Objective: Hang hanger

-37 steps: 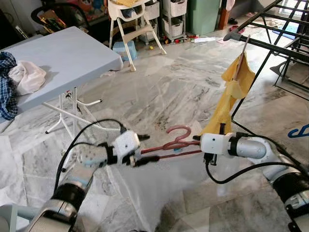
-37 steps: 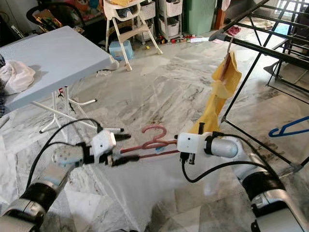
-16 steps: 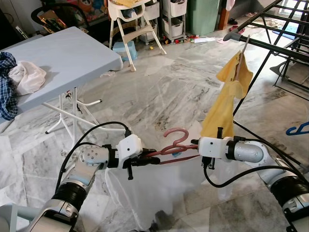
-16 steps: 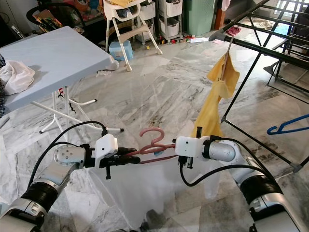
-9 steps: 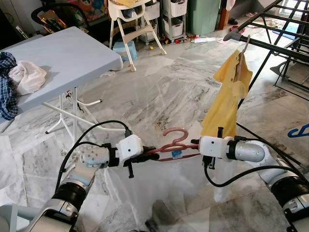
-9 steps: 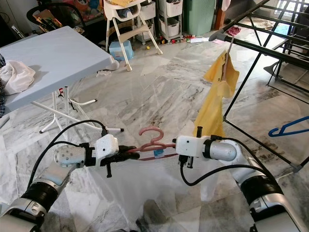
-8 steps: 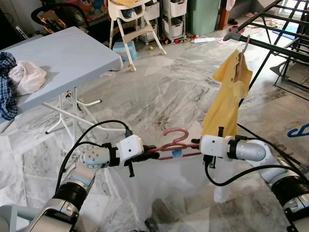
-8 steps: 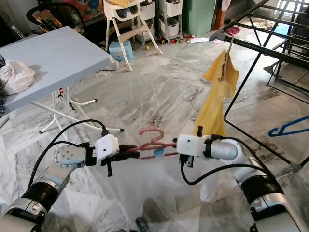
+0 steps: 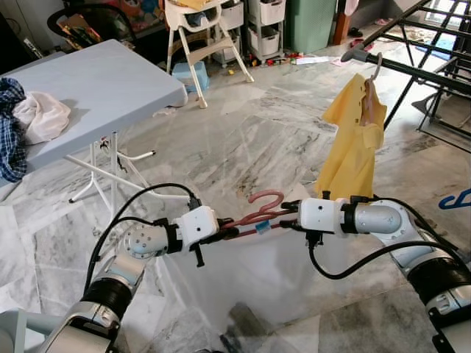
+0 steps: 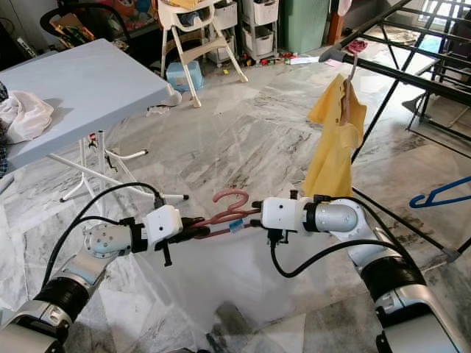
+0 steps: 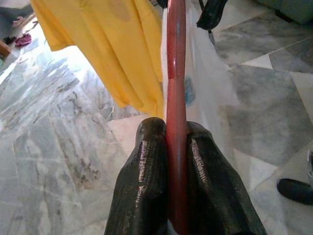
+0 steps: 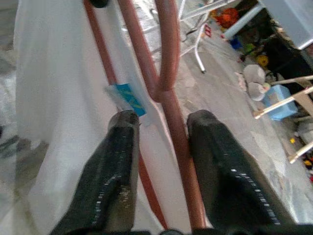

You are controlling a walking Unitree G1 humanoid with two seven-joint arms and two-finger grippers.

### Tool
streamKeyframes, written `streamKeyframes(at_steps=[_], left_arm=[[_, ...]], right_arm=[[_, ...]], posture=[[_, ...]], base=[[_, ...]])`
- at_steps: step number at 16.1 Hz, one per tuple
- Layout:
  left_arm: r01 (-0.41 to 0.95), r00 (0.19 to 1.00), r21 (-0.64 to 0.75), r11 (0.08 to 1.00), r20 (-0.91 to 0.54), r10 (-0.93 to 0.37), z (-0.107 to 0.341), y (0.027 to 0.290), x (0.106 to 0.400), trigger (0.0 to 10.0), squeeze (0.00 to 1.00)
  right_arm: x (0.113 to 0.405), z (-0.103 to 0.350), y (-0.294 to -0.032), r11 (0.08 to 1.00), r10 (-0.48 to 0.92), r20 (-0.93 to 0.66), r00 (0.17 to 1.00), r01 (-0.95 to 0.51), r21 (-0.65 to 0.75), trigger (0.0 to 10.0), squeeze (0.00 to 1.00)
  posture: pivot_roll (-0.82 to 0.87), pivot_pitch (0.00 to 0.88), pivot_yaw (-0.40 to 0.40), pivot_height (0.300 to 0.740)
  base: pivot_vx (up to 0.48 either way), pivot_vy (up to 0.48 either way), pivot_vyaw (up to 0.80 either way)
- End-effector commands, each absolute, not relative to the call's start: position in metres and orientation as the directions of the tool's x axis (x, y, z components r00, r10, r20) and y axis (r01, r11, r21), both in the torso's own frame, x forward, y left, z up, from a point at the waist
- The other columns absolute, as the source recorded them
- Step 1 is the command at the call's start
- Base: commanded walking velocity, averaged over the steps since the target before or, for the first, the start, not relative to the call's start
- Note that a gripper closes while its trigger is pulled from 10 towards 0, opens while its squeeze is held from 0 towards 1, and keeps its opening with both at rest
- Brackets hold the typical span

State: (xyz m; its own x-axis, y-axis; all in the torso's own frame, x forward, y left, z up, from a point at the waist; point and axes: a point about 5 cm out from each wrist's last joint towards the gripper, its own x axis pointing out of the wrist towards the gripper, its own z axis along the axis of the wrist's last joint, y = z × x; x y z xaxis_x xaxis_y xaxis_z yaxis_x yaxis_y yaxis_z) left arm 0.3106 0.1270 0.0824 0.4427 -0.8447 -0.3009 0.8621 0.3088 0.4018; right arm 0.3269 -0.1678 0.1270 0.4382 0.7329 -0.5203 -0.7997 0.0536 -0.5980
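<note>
A red hanger carrying a thin white garment hangs level between my two grippers, above the marble floor. My left gripper is shut on the hanger's left arm; the left wrist view shows both fingers pressed against the red bar. My right gripper sits just right of the hook. Its fingers stand apart, astride the hanger's bars, beside a blue tag. A yellow shirt hangs from the black drying rack behind my right arm.
A grey folding table with crumpled clothes stands at the left. A white high chair and storage shelves line the back. A blue hanger hangs in the air at the right.
My right gripper has slid left along the hanger towards the hook. The hanger has risen slightly, and the yellow shirt has swung on the rack.
</note>
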Motion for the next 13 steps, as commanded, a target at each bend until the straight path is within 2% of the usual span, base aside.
streamKeyframes(at_steps=[1, 5, 7, 10, 12, 13], left_arm=[[0.832, 0.476, 0.450, 0.324, -0.282, -0.833, 0.093, 0.135, 0.318, 0.0, 0.00], [0.821, 0.487, 0.472, 0.322, -0.284, -0.826, 0.096, 0.136, 0.320, 0.0, 0.00], [0.820, 0.469, 0.493, 0.290, -0.289, -0.834, 0.096, 0.133, 0.319, 0.0, 0.00], [0.826, 0.442, 0.501, 0.259, -0.290, -0.849, 0.094, 0.127, 0.315, 0.0, 0.00], [0.827, 0.431, 0.509, 0.241, -0.295, -0.853, 0.094, 0.125, 0.314, 0.0, 0.00], [0.826, 0.429, 0.510, 0.238, -0.296, -0.854, 0.094, 0.125, 0.314, 0.0, 0.00]], right_arm=[[0.329, 0.132, -0.162, 0.005, 0.735, -0.538, 0.414, -0.796, -0.606, 10.0, 1.00], [0.333, 0.135, -0.160, 0.009, 0.726, -0.530, 0.438, -0.776, -0.630, 10.0, 1.00], [0.334, 0.134, -0.157, 0.018, 0.727, -0.516, 0.454, -0.763, -0.646, 10.0, 1.00], [0.336, 0.129, -0.149, 0.009, 0.723, -0.533, 0.439, -0.778, -0.629, 10.0, 1.00], [0.336, 0.126, -0.145, -0.025, 0.712, -0.578, 0.399, -0.808, -0.589, 10.0, 1.00], [0.337, 0.124, -0.146, -0.053, 0.697, -0.607, 0.382, -0.817, -0.575, 10.0, 0.00]], posture=[[-0.14, 0.059, 0.114, 0.740], [-0.14, 0.060, 0.114, 0.740], [-0.14, 0.062, 0.113, 0.740], [-0.14, 0.064, 0.112, 0.740], [-0.14, 0.066, 0.111, 0.740], [-0.14, 0.066, 0.108, 0.740]], base=[[0.000, 0.000, 0.00], [0.000, 0.000, 0.00], [0.000, 0.000, 0.00], [0.000, 0.000, 0.00], [0.000, 0.000, 0.00], [0.000, 0.000, 0.00]])
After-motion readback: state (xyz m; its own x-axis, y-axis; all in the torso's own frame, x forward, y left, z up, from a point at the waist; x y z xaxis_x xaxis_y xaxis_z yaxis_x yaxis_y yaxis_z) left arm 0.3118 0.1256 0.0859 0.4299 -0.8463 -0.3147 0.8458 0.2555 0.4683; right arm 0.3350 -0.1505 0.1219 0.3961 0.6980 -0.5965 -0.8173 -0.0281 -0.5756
